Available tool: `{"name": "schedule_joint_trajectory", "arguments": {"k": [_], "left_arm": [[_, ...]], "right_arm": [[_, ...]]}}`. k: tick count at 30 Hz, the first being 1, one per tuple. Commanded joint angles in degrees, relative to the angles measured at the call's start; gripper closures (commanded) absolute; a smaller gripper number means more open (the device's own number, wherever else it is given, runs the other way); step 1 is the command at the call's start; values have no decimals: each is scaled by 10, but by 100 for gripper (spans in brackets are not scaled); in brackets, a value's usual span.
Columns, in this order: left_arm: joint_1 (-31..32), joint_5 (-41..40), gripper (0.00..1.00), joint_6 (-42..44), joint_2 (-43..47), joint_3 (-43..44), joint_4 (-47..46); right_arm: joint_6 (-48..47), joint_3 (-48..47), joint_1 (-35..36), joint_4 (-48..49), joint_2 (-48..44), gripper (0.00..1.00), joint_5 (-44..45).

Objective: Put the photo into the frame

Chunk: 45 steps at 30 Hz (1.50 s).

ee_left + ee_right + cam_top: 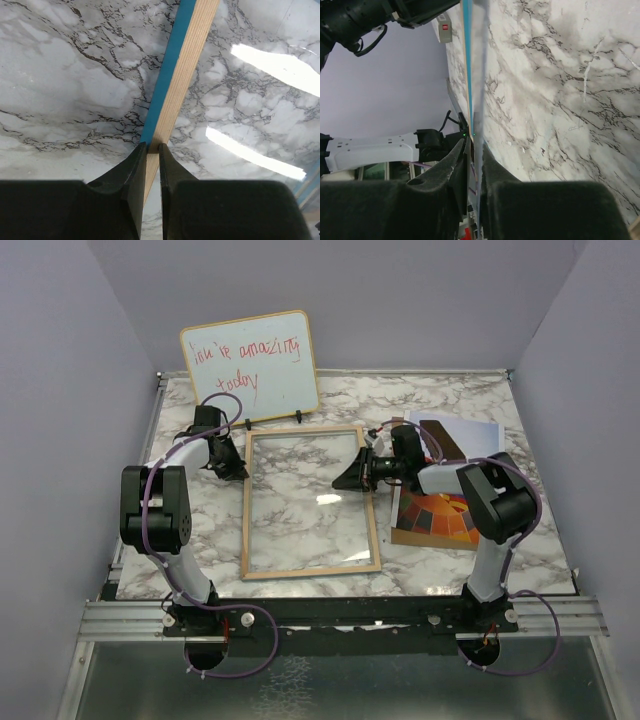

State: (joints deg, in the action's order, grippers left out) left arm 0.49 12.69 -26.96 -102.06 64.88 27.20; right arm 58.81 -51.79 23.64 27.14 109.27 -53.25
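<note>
The frame (310, 568) lies mid-worktop (450, 400), its left rail pinched by the left pincer (152, 146) and its right rail straddled by the right pincer (472, 142) (whether it grips cannot be told). The photo (440, 520) lies right of the frame.

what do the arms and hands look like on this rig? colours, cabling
Left arm and right arm: white links, chunky black joint housings, a purple cable looped along each. Left hand and right hand: matte black, two tapered fingers. No markings visible.
</note>
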Motion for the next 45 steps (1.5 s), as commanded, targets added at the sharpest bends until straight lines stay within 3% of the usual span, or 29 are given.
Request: {"name": "schedule_joint_trajectory", "arguments": {"k": [1,8,10,14,19,27,35,39,45], "left_arm": [[3,-15,83,9,-31,-7,3],[3,-16,83,9,-31,-4,6],[3,-17,83,10,-30,-2,7],[3,-20,83,13,-27,5,14],[3,-22,83,17,-22,13,22],[3,-22,83,20,-11,15,30],[3,-21,80,24,-1,10,35],[3,-16,80,25,1,6,35],[3,-11,80,26,-2,3,35]], "right_arm": [[-67,-27,6,-80,6,80,14],[-80,-32,7,-104,6,63,24],[-85,-36,7,-116,3,56,28],[-101,-42,6,-163,-20,30,58],[-105,-56,7,-230,-38,17,93],[-143,-95,8,-381,-40,15,178],[-143,-98,9,-381,-37,16,176],[-134,-97,14,-347,-32,22,148],[-125,-84,16,-282,-31,41,103]]}}
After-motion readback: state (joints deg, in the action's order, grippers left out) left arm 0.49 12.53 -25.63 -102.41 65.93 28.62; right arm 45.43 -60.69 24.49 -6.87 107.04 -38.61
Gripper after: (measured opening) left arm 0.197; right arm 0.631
